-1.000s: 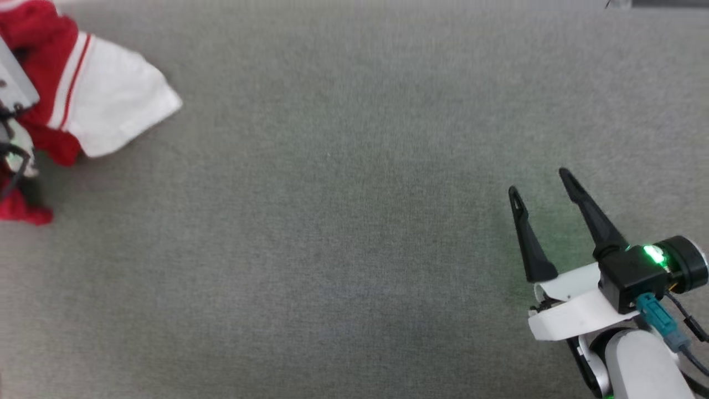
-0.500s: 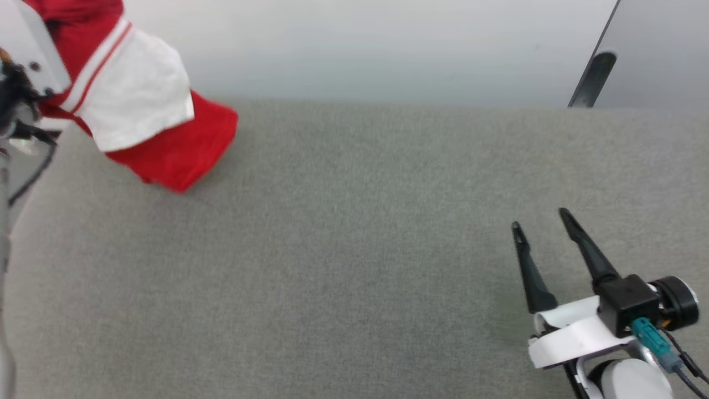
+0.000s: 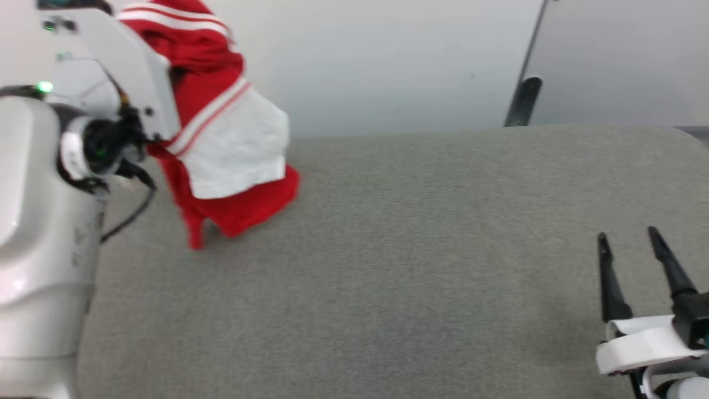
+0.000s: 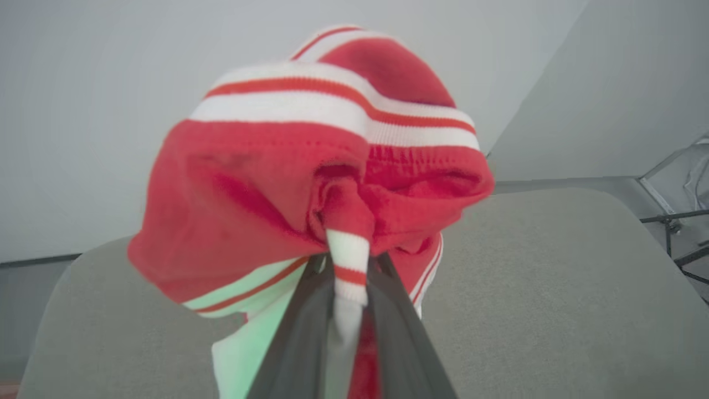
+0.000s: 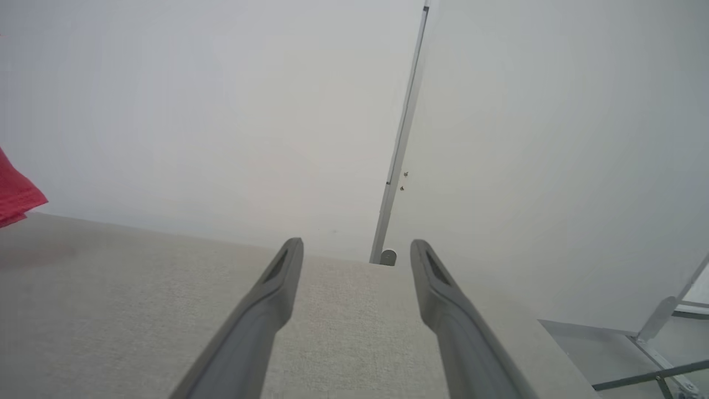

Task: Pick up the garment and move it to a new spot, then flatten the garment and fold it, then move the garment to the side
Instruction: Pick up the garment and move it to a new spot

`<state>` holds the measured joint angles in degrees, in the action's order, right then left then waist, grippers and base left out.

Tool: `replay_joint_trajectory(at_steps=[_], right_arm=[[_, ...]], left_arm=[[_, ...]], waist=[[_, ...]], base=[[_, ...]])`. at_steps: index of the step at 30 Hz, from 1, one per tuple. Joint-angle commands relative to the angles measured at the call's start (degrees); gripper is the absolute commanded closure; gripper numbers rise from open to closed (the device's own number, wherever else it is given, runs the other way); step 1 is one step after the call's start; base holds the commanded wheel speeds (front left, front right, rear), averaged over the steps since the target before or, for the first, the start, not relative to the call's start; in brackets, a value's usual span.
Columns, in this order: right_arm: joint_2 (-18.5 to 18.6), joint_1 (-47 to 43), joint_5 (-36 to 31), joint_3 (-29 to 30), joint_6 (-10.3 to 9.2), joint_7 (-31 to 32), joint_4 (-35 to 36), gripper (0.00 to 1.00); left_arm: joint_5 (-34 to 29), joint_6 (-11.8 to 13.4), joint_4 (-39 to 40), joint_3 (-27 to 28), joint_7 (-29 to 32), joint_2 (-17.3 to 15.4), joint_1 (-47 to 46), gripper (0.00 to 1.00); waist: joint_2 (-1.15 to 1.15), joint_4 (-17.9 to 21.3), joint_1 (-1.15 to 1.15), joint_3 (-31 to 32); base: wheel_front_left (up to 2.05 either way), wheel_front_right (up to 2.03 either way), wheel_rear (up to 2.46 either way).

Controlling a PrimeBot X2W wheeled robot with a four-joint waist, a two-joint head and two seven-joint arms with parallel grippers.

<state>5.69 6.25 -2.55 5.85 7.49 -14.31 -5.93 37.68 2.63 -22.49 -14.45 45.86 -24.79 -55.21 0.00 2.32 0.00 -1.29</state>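
Left fingers (image 4: 299, 338) clench the garment (image 3: 232, 155) — it hangs lengthwise toward the tabletop (image 3: 415, 266), well apart from the right fingers (image 3: 609, 282), spread empty.

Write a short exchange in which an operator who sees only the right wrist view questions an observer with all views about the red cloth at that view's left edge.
Operator: Is that the garment at my left edge?
Observer: Yes. It hangs in a bunch from the left gripper.
Operator: How is it gripped?
Observer: The fingers are shut on a white-and-red striped fold of it.
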Motion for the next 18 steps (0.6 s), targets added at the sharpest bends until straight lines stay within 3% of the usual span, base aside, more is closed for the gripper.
replay_joint_trajectory(at_steps=[1,10,18], right_arm=[[0.29,-0.40,-0.20,0.77,0.00,-0.26,0.09,0.00],[-0.20,-0.88,-1.05,4.86,0.00,-0.45,-0.71,0.00],[-1.27,-0.35,-0.48,6.64,0.00,-0.74,-2.25,0.00]], left_arm=[[0.37,0.70,1.22,-0.07,0.54,0.56,1.01,1.00],[1.43,3.85,12.25,-3.55,6.60,3.28,6.75,1.00],[1.15,5.77,14.95,-7.00,9.29,4.90,12.41,1.00]], waist=[[0.00,2.39,0.00,0.21],[0.00,8.24,0.00,-1.43],[0.00,12.10,0.00,-3.37]], base=[[0.00,0.00,0.00],[0.00,0.00,0.00],[0.00,0.00,0.00]])
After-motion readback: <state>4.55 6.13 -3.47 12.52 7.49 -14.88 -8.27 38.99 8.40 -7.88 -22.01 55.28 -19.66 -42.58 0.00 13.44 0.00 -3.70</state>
